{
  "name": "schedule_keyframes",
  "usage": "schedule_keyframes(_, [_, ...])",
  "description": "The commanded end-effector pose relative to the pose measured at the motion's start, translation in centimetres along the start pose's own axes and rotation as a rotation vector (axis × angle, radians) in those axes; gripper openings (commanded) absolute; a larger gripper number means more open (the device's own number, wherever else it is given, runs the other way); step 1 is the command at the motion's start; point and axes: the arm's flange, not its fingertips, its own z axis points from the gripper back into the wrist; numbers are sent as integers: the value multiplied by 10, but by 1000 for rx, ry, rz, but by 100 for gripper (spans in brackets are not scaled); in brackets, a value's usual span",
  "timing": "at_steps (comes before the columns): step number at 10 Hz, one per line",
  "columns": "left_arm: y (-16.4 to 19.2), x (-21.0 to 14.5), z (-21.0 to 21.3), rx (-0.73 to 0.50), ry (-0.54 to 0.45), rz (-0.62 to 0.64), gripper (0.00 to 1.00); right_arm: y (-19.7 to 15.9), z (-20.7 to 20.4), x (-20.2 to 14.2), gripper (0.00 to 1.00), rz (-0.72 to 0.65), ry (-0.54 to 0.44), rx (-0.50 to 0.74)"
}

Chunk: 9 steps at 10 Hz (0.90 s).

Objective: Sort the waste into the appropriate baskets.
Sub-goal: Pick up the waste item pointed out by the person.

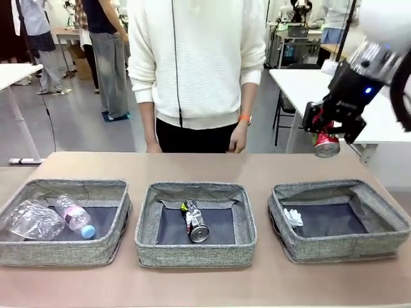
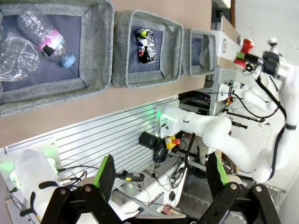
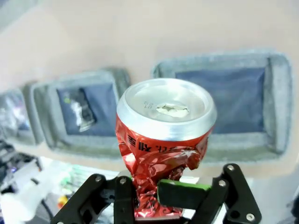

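My right gripper (image 1: 329, 128) is shut on a crushed red can (image 1: 326, 145), held in the air above the table's far right, behind the right basket (image 1: 334, 185). The right wrist view shows the red can (image 3: 164, 140) upright between the pads (image 3: 183, 193). Three grey baskets stand in a row. The left basket (image 1: 64, 187) holds a crushed clear bottle (image 1: 33, 219) and a blue-capped bottle (image 1: 76, 216). A black-silver can (image 1: 194, 222) lies in the middle basket (image 1: 196, 188), and a white paper wad (image 1: 293, 217) in the right one. My left gripper (image 2: 161, 171) is open and holds nothing, off the table's near edge.
A person in a white sweater (image 1: 196, 58) stands at the far side, hands down by the table edge. The brown table (image 1: 192, 165) is bare behind the baskets. A white table (image 1: 302, 83) stands at the back right.
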Motion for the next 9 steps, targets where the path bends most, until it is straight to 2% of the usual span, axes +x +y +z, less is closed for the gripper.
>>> schedule_keyframes(1, [3,-2,1,-8,5,-18,100,31,5,-37,0,79,-98,-92])
schedule_keyframes(2, [3,-2,1,-8,5,-18,100,0,0,0,0,0,0,0])
schedule_keyframes(3, [3,-2,1,-8,5,-18,100,0,0,0,0,0,0,0])
schedule_keyframes(4, [3,-2,1,-8,5,-18,100,26,18,-34,0,63,-45,-42])
schedule_keyframes(5, [3,-2,1,-8,5,-18,100,35,9,-27,0,17,0,9])
schedule_keyframes(6, [3,-2,1,-8,5,-18,100,60,22,-30,0,65,25,-27])
schedule_keyframes(8, [3,-2,1,-8,5,-18,100,138,64,-46,0,112,97,-94])
schedule_keyframes(9, [3,-2,1,-8,5,-18,100,177,82,-57,0,125,97,-139])
